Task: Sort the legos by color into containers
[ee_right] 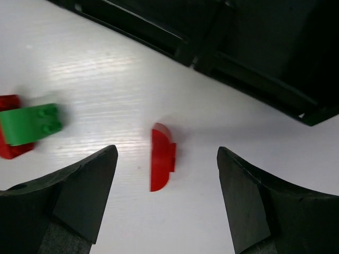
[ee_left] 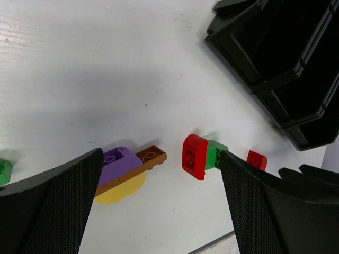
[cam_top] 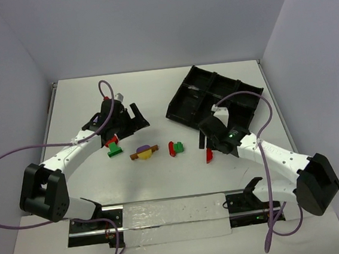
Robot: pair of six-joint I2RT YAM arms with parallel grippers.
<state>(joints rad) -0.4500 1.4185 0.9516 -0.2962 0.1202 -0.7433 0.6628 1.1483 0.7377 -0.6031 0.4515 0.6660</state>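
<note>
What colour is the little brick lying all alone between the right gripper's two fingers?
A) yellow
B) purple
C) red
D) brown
C: in the right wrist view, the lone brick lying on the white table is red. It sits between the fingers of the open right gripper.

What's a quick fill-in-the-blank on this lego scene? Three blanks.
1. The lone brick framed by the open right hand is ____.
2. The rounded piece under the purple brick is ____.
3. In the top view, the black tray lies nearer the ____ arm.
Missing words: red; yellow; right.
</note>
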